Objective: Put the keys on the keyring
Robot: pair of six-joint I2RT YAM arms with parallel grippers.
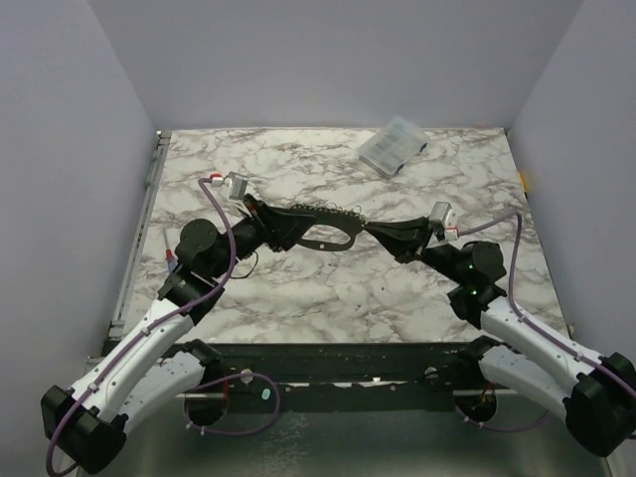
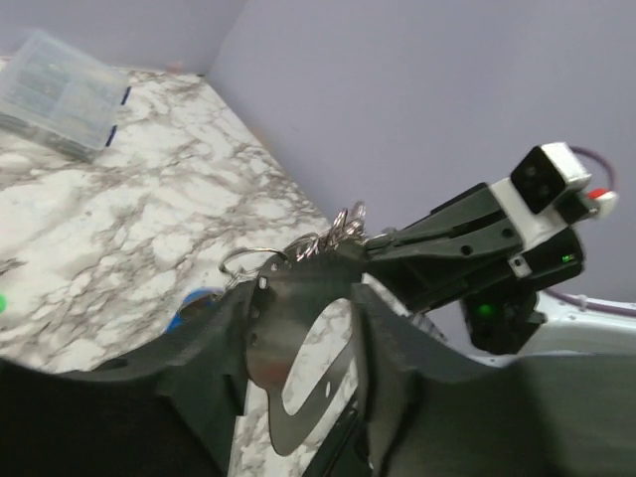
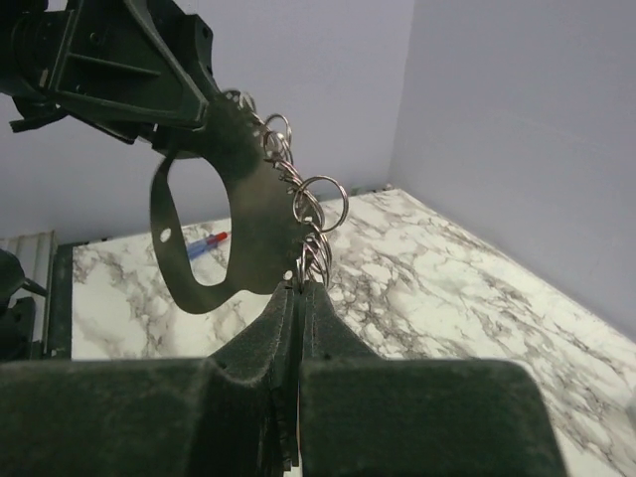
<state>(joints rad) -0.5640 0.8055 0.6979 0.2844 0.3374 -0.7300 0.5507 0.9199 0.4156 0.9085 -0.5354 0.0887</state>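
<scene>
The keyring (image 1: 323, 236) is a dark grey curved flat band with a row of silvery split rings along one edge. It hangs in the air between both grippers, above the marble table (image 1: 328, 298). My left gripper (image 1: 288, 231) is partly open around its left end, and the band (image 2: 298, 348) fills the space between the fingers. My right gripper (image 1: 373, 231) is shut on the right end of the band (image 3: 238, 229), by the rings (image 3: 320, 204). A blue patch (image 2: 194, 301) shows on the table behind my left finger and a green speck (image 2: 2, 303) at the frame's edge; they may be the keys.
A clear plastic compartment box (image 1: 393, 146) lies at the back right of the table, also in the left wrist view (image 2: 60, 94). A small blue-and-red object (image 3: 204, 243) lies on the table beyond the band. Lilac walls enclose the table on three sides.
</scene>
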